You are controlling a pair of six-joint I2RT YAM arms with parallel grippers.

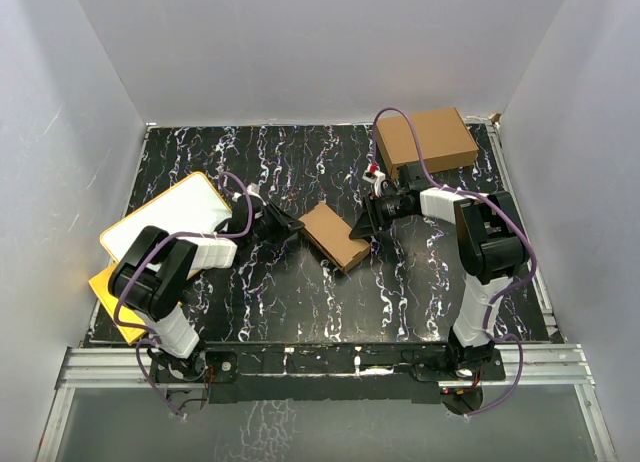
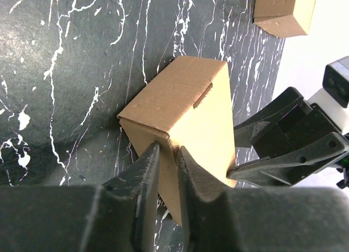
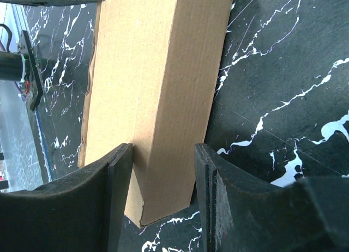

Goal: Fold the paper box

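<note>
The paper box (image 1: 335, 234) lies folded into a small oblong brown carton in the middle of the black marbled table (image 1: 250, 302). My left gripper (image 1: 293, 225) is at its left end. In the left wrist view the left gripper (image 2: 169, 154) is shut on the thin cardboard edge at the near end of the paper box (image 2: 185, 99), where a tab slot shows on the upper face. My right gripper (image 1: 362, 228) is at the other end. In the right wrist view the right gripper (image 3: 162, 151) straddles the width of the paper box (image 3: 158, 72) and holds it.
A larger ready-made brown box (image 1: 425, 140) stands at the back right, also seen as the brown box (image 2: 283, 12) in the left wrist view. A white board with a yellow rim (image 1: 165, 227) lies at the left over a yellow sheet (image 1: 110, 287). White walls enclose the table.
</note>
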